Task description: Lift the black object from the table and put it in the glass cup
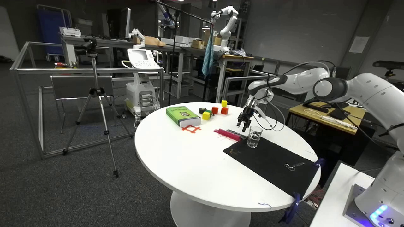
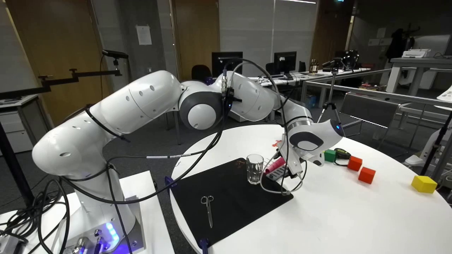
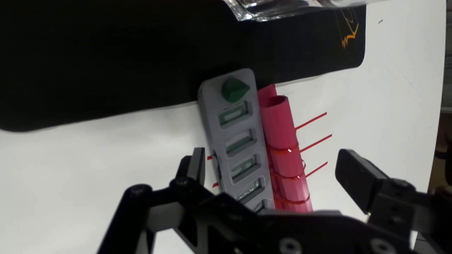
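Note:
The glass cup (image 1: pixel 254 137) stands upright on the black mat near its edge; it shows in both exterior views (image 2: pixel 254 169), and its lower part shows at the top of the wrist view (image 3: pixel 268 10). The table (image 1: pixel 186 160) is round and white. I see the slim black object on the table, below my gripper. My gripper (image 3: pixel 272 155) is open and empty, with its fingers apart above the black object and a pink roll. In an exterior view the gripper (image 1: pixel 241 125) hangs just beside the cup, above the table.
The black object (image 3: pixel 236 141) with green windows lies beside the pink roll (image 3: pixel 282 134) tied with red strips. Scissors (image 1: pixel 293 166) lie on the black mat (image 1: pixel 271 160). A green book (image 1: pixel 183 116), a yellow block (image 1: pixel 206 115) and red blocks (image 2: pixel 355 163) lie farther off.

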`<action>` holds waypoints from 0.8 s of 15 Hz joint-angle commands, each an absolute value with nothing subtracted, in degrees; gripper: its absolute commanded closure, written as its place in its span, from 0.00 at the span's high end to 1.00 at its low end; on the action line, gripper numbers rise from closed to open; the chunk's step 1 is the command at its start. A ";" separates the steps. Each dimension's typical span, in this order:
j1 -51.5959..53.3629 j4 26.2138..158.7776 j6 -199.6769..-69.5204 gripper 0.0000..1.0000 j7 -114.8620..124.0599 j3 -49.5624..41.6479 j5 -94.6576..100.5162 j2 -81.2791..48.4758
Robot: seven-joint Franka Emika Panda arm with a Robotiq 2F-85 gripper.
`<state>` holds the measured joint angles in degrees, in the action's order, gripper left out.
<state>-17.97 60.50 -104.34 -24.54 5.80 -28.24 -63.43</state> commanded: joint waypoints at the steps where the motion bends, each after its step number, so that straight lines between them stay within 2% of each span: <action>1: -19.07 59.72 -104.03 1.00 -26.41 7.58 -26.99 -64.13; 12: -18.15 60.31 -105.96 1.00 -29.77 6.55 -28.15 -64.87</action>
